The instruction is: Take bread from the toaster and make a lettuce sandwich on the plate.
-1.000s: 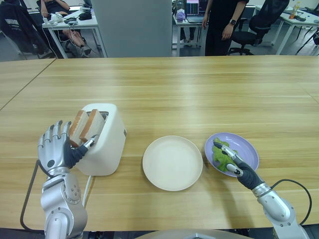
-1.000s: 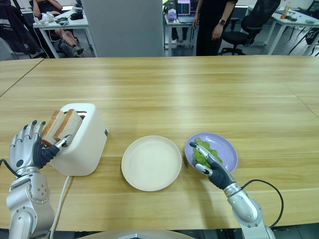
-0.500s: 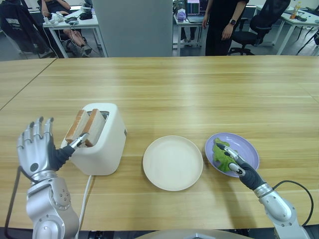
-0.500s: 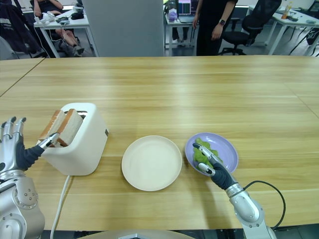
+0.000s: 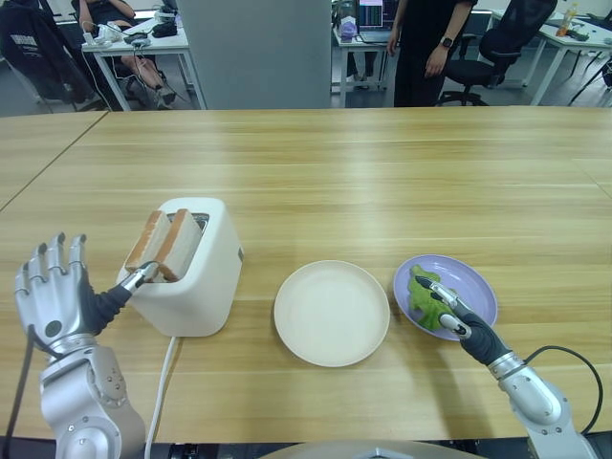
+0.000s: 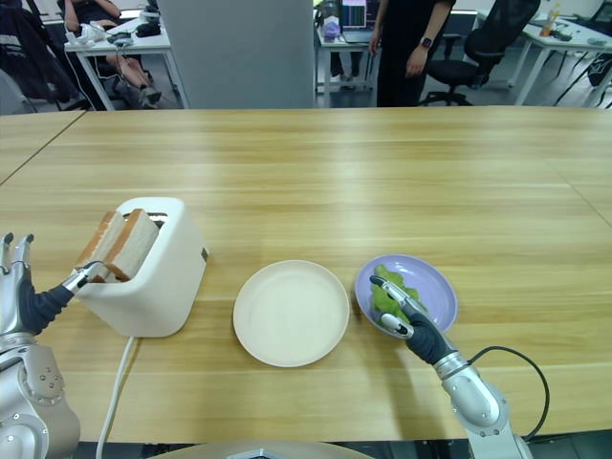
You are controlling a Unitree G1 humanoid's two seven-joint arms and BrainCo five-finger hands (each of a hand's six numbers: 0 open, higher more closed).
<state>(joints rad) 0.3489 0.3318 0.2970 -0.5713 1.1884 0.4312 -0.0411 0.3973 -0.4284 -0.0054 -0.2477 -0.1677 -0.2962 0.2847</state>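
Observation:
A white toaster [image 5: 206, 277] stands at the front left of the wooden table, with two bread slices [image 5: 161, 244] sticking up out of its slots. My left hand [image 5: 53, 296] is held up to the left of it, open with fingers spread, its thumb tip close to the nearest slice. A bare cream plate [image 5: 331, 314] lies in the front middle. To its right a purple dish [image 5: 470, 285] holds green lettuce [image 5: 422, 292]. My right hand [image 5: 457, 323] lies over the dish's near rim, fingers stretched out above the lettuce, open.
The toaster's white cable [image 5: 161, 382] runs down over the table's front edge. A black cable [image 5: 574, 356] loops beside my right forearm. Bare wood stretches across the table [image 5: 382, 182] behind the dishes.
My left hand has drawn back a little leftward, its thumb still close to the bread. The right hand has shifted only slightly above the lettuce.

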